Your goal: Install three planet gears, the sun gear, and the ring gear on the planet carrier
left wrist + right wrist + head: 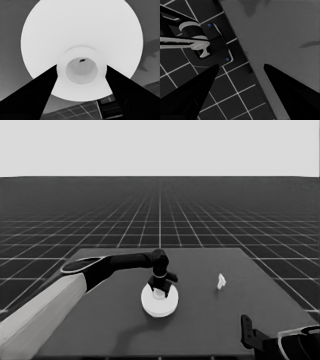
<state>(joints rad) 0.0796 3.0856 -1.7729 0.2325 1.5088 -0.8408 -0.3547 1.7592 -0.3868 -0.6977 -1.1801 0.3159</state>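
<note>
The larger round part [159, 304], the ring gear, lies at the table's middle, a white stepped disc with a raised hub and a small central hole [81, 71]. My left gripper [159, 289] reaches in from the left and stands straight over it, shut on the hub, one black finger [37, 95] touching each side. In the left wrist view [81, 66] the disc fills most of the picture. The smaller round part and the four small gears are hidden or out of view. My right gripper [246, 327] waits open at the lower right corner [241, 66], over the table's corner.
A thin white piece [221, 281] lies to the right of the disc, well apart from it. The left arm's pale grey part [40, 320] crosses the lower left. Dark machinery with blue lights [210, 47] shows past the table's edge [245, 55].
</note>
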